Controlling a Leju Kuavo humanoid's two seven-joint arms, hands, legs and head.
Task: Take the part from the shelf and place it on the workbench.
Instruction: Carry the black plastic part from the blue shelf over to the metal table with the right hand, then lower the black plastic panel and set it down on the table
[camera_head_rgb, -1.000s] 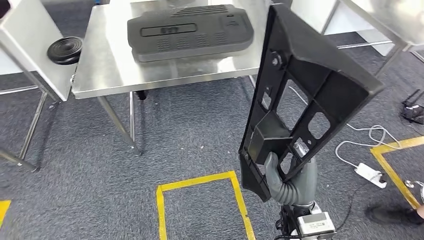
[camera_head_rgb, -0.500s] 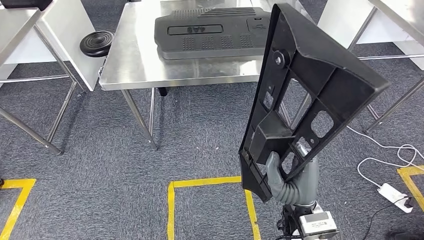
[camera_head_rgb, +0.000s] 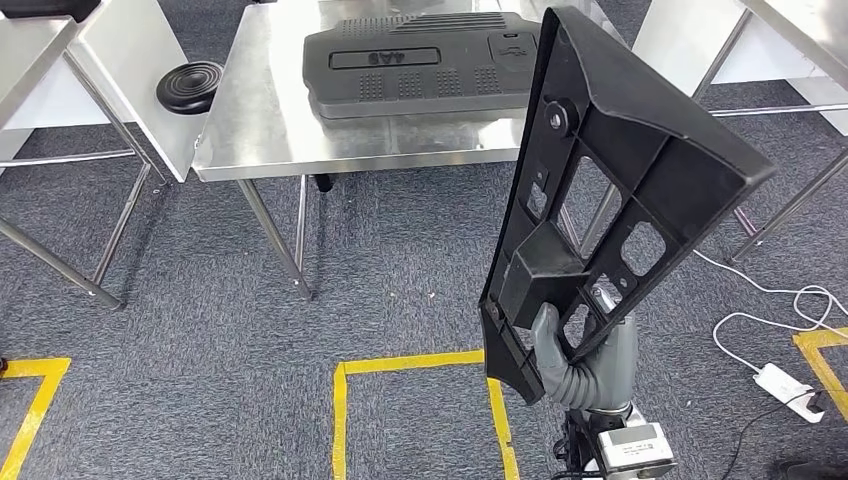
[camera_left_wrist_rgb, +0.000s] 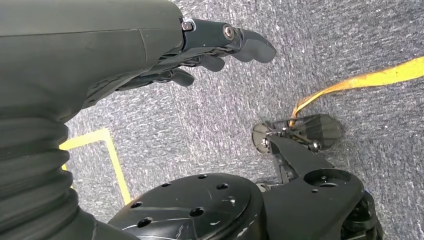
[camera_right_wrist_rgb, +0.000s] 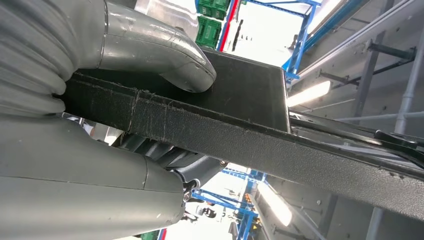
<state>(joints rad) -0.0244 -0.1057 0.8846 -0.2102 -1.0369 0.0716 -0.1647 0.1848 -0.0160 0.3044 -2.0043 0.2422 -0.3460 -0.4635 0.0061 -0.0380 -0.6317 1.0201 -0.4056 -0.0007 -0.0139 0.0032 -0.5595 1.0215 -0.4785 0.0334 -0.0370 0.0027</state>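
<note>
My right hand grips the lower end of a long black plastic part with ribs and cut-outs, holding it upright and tilted in front of me. Close up in the right wrist view, the thumb presses on the part's edge. The steel workbench stands ahead across the carpet, beyond the part. My left hand hangs over the floor with its fingers loosely curled and nothing in them.
A large black moulded cover lies on the workbench. A round black disc sits beside the workbench at the left. Yellow tape marks a square on the carpet. A white cable and power strip lie at the right.
The whole view shifted as I turned: the workbench moved right in the picture, then slightly back left. The part stays in my right hand in the same pose.
</note>
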